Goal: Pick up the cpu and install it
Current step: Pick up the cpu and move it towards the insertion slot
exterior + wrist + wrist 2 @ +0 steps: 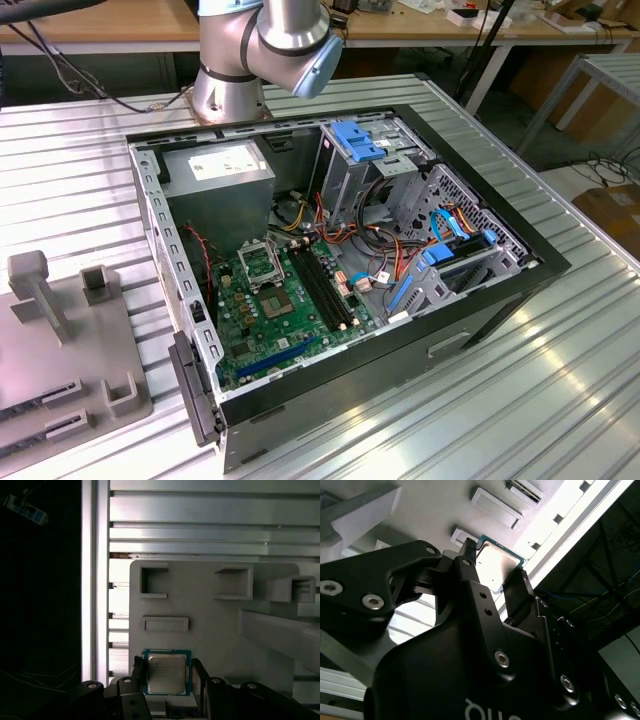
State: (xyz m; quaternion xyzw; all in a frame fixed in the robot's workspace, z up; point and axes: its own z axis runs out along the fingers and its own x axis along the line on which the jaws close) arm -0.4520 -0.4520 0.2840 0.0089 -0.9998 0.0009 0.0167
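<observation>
In both wrist views the cpu [166, 673] [496, 566], a small silvery-tan square plate with a green rim, sits between my gripper's two black fingers [138, 671]. My gripper [168, 674] [493, 567] is shut on the cpu by two opposite edges. It holds the plate flat, well above the grey fixture tray [210, 630]. In the exterior view the silver square-framed socket [258, 262] lies on the green board [262, 335] inside the open computer case [500, 300].
The grey fixture tray [70, 345] with raised blocks and pockets lies on the ribbed metal table at the exterior view's left. The arm's base [235, 80] stands behind the case. Cables, blue drive brackets [360, 140] and a power supply [220, 170] crowd the case.
</observation>
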